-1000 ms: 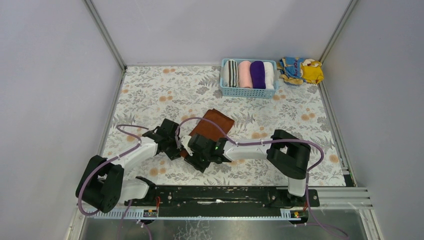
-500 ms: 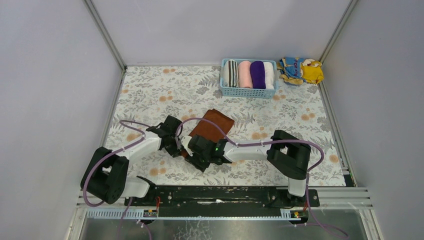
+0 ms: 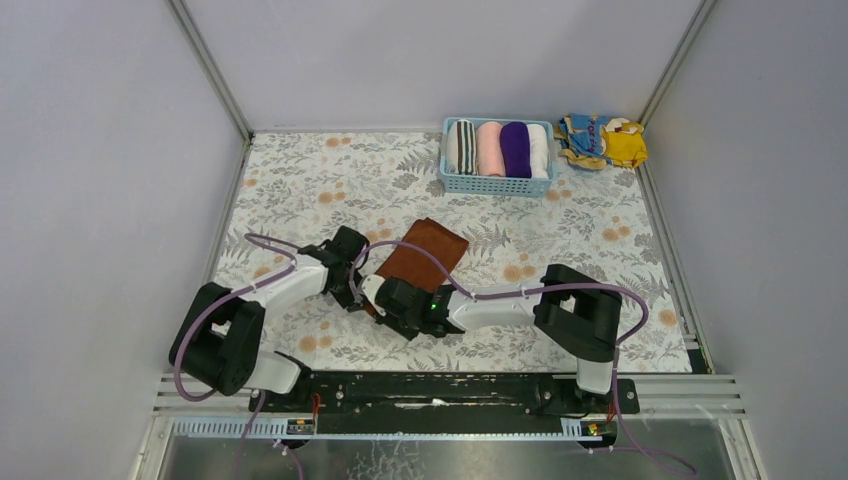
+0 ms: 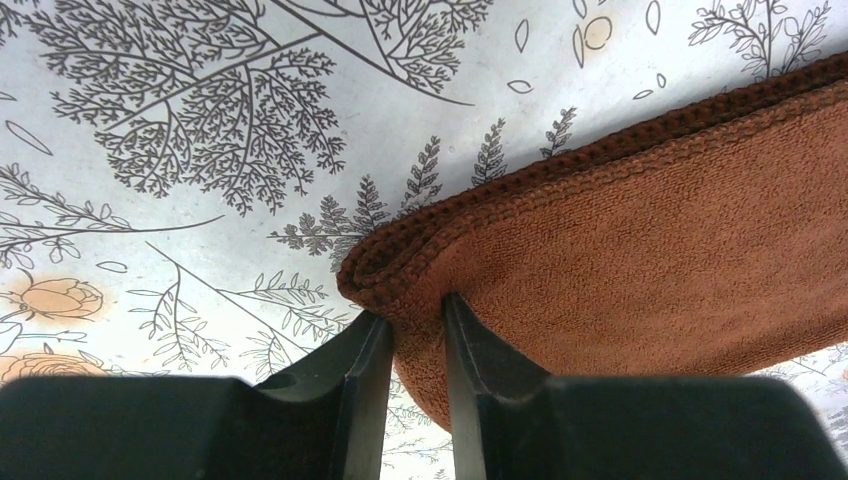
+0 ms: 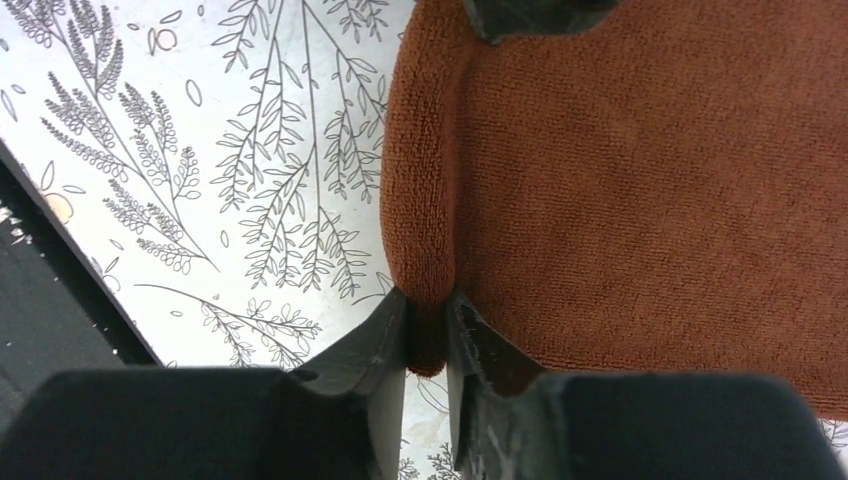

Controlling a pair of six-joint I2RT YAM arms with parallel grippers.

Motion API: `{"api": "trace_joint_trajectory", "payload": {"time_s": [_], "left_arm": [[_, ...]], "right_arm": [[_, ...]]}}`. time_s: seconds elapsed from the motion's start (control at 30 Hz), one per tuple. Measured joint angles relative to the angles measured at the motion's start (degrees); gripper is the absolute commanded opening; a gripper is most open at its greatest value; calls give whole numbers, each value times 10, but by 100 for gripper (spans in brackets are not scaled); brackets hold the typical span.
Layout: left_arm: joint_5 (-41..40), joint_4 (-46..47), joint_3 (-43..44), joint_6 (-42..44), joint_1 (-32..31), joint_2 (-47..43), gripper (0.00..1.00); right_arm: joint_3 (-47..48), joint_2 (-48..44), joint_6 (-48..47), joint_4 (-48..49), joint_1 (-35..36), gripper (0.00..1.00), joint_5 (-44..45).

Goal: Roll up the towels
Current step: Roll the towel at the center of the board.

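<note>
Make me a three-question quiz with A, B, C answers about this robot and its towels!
1. Where is the blue basket?
A. far side of the table
B. near edge
C. on the floor

2. How many rolled towels are in it?
A. two
B. four
C. six

3. What are the left end effector and right end effector doing?
A. pinching the rust-brown towel
B. hanging open in the air
C. holding the basket

Answers:
1 A, it sits by the back wall.
2 B, four rolls lie side by side.
3 A, the wrist views show cloth between each pair of fingers.
</note>
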Motion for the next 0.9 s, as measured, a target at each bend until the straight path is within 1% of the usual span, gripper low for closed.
{"api": "trace_joint_trajectory", "payload": {"time_s": [0.13, 0.2, 0.3, 0.43, 0.5, 0.53, 0.67, 0.77, 0.9], "left_arm": [[-5, -7, 8, 8, -2, 5, 23], [-9, -11, 12, 12, -2, 7, 24], [-17, -23, 21, 21, -2, 12, 26], [-27, -35, 27, 28, -2, 8, 39], [-35, -38, 27, 32, -2, -6, 47], [-38, -38, 27, 32, -1, -19, 50], [-43, -38, 30, 35, 5, -75, 54], [-42, -39, 30, 34, 14, -106, 55], [-28, -39, 23, 33, 17, -136, 57]], "right_arm": [[-4, -3, 2, 6, 0, 1, 5], [-6, -4, 4, 12, -2, 0, -3], [-11, -5, 15, 27, -13, 0, -42], [-40, -17, 43, 69, -48, 0, -123], [-65, -26, 64, 96, -72, 0, -177], [-78, -30, 76, 107, -84, 0, -203], [-118, -37, 126, 155, -126, 1, -295], [-146, -37, 173, 195, -155, 1, -353], [-182, -36, 243, 258, -188, 1, -410]]}}
